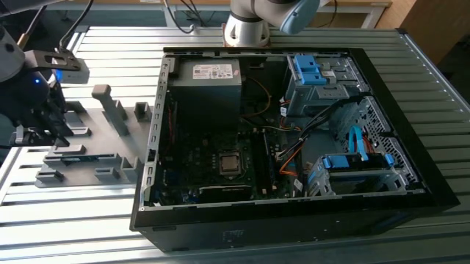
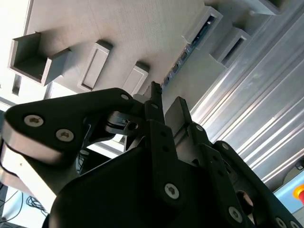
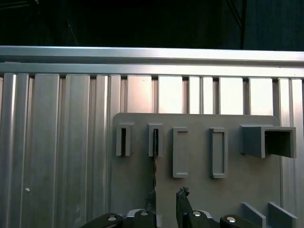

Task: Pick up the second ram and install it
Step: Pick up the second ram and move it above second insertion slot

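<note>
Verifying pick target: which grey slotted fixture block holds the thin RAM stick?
The narrow grey block in line with the black gripper: the thin RAM stick runs edge-on out of it. The wide-slot blocks are bare inside.

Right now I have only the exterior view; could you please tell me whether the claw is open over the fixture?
Observer: Yes. In the first wrist view the claw is open, with a plain gap between its tips.
Operator: Thank you. How does the second ram lie?
Observer: The second ram stands on edge on the grey fixture plate, running from a slot block towards the claw.
Operator: Is it centred in the gap?
Observer: It seems not. In both wrist views it lines up with one finger rather than with the gap; I cannot tell whether they touch.
</note>
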Motion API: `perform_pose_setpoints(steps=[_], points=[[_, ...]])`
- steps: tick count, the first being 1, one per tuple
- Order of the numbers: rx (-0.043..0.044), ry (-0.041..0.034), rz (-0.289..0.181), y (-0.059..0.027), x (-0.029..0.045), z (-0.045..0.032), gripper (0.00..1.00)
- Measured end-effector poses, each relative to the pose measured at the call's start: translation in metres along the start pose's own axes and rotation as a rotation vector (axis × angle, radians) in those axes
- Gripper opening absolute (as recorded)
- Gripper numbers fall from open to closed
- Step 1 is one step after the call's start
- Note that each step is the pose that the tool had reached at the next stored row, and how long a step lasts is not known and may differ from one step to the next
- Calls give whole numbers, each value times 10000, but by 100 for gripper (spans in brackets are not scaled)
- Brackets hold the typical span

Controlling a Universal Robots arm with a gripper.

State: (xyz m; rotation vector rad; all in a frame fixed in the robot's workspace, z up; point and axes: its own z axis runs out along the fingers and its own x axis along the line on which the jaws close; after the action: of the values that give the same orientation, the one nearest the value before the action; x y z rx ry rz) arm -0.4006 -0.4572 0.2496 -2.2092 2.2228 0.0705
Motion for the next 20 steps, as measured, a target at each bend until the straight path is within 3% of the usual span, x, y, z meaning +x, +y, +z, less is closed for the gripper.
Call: perform_pose_setpoints(steps=[5, 20], points=[[0, 0, -3, -2, 3, 61, 31], [-1, 0, -2, -4, 19, 115, 31]])
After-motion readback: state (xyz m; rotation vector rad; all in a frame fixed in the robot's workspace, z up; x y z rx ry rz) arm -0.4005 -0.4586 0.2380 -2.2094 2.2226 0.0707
